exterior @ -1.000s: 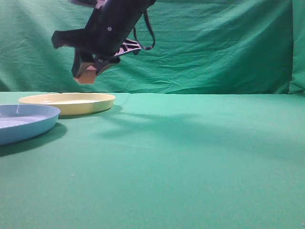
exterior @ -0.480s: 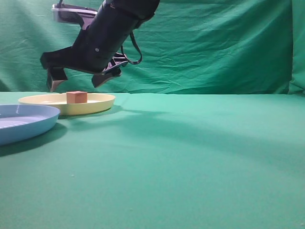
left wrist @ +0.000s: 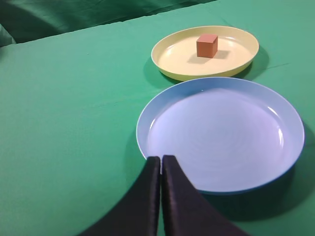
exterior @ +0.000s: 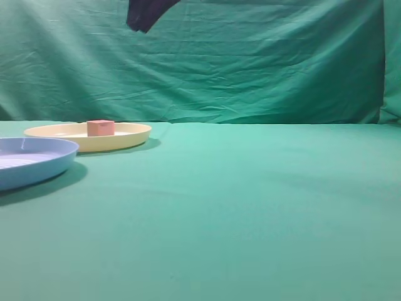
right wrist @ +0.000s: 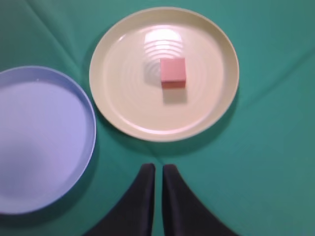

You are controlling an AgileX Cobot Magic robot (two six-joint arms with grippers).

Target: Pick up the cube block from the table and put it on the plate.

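Observation:
The reddish-pink cube block (exterior: 100,128) rests inside the pale yellow plate (exterior: 128,135) at the far left of the green table (exterior: 250,200). In the right wrist view the cube (right wrist: 173,72) lies right of the plate's (right wrist: 123,98) middle. My right gripper (right wrist: 158,167) is high above the plate's near side, shut and empty. Only a dark part of that arm (exterior: 147,12) shows at the top of the exterior view. My left gripper (left wrist: 161,158) is shut and empty by the blue plate's near edge, with the cube (left wrist: 207,45) and yellow plate (left wrist: 172,61) beyond it.
A light blue round plate (exterior: 31,163) stands in front of the yellow plate, close beside it (left wrist: 221,132) (right wrist: 39,142). A wrinkled green backdrop (exterior: 263,63) closes off the back of the table.
A second ago the right gripper held the cube above the yellow plate. It then opened, the cube landed in the plate, and the arm has since risen almost out of the exterior view.

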